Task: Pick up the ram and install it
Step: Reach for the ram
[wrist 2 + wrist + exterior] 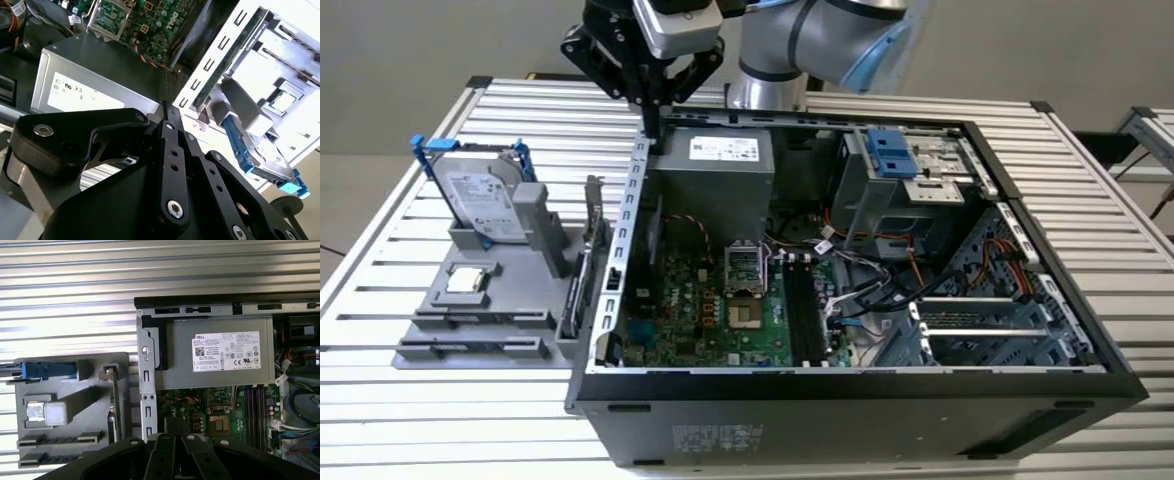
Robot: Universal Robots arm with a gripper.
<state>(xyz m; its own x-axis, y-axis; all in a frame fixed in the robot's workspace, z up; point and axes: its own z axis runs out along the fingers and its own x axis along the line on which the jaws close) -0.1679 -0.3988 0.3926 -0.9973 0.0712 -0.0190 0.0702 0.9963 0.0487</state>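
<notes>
ram [596,235] on edge in grey tray [427,325], untouched; nothing installed | end effector [651,115] closed, empty; hovers over computer case [854,400] rim | pick-up and fitting both left

Bright even light, glare on slatted table [65,300]

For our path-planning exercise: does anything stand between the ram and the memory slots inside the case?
Yes. The case's side wall rises between the ram, which stands on edge in the grey tray, and the memory slots inside.
</notes>
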